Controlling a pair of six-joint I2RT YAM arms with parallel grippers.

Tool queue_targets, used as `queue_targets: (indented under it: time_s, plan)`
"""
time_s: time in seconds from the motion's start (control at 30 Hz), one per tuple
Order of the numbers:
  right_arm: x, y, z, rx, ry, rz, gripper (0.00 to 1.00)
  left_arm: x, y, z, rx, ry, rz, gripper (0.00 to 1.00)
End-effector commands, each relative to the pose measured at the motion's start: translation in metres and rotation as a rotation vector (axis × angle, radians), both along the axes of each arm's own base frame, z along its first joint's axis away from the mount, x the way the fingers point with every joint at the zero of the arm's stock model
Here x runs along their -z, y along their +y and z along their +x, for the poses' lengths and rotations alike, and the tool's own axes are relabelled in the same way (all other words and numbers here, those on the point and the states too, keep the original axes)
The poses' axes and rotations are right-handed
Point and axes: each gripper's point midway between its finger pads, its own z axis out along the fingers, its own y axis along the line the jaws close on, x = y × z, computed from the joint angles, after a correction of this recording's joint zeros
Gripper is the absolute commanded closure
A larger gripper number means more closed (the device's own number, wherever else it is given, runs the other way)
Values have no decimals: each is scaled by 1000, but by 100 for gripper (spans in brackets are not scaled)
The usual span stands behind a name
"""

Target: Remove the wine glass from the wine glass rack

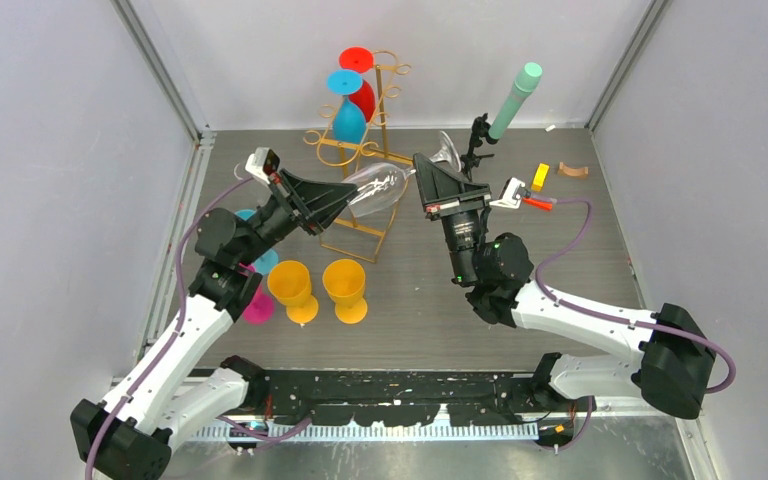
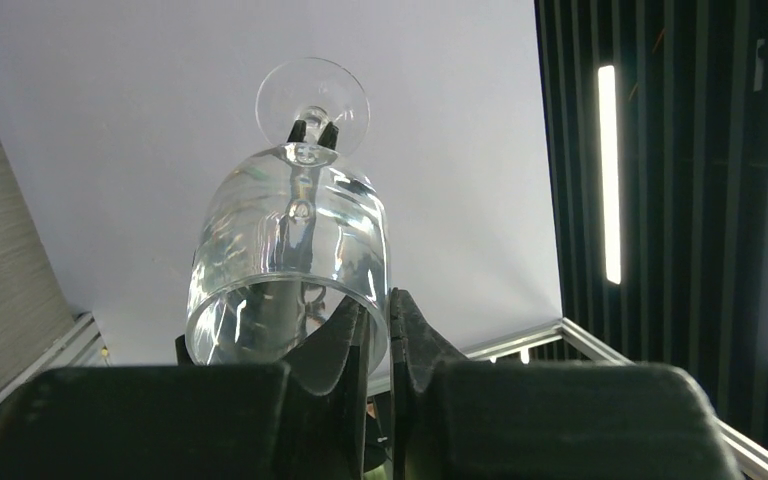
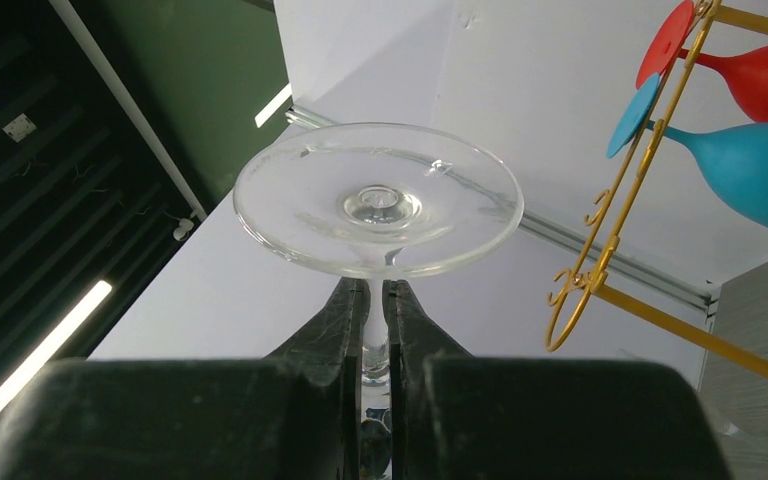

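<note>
Top view: the glass (image 1: 380,187) hangs sideways above the surface, just in front of the rack (image 1: 360,150), between both arms. Left wrist: left fingers (image 2: 415,345) pinch the bowl's rim. Right wrist: right fingers (image 3: 345,315) clamp the stem just under the foot

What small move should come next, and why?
Probably open the right gripper. The glass looks free of the rack, the left gripper pinches its bowl rim, and the right is shut on the stem, so releasing would let the left carry it off.
</note>
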Motion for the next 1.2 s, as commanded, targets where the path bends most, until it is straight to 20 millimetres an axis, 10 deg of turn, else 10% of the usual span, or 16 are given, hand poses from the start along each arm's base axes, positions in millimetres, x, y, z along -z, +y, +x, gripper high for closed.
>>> queue_targets:
  time_s: [0.0, 0.17, 0.5, 0.83, 1.17]
  plan:
    - [6, 7, -3, -30, 12, -22, 100, -37, 10, -13, -21, -132, -81, 94]
    - [9, 9, -5, -49, 14, -27, 100, -34, 5, -11, -7, -137, -49, 100]
    - [6, 11, -5, -46, -2, -41, 100, -30, 2, -8, -6, -125, -28, 70]
    - [15, 13, -6, -55, 18, -73, 97, -25, 2, -6, -24, -136, 3, 100]
    - [31, -13, -23, -33, 32, -182, 35, -9, -4, 4, -81, -175, 213, 100]
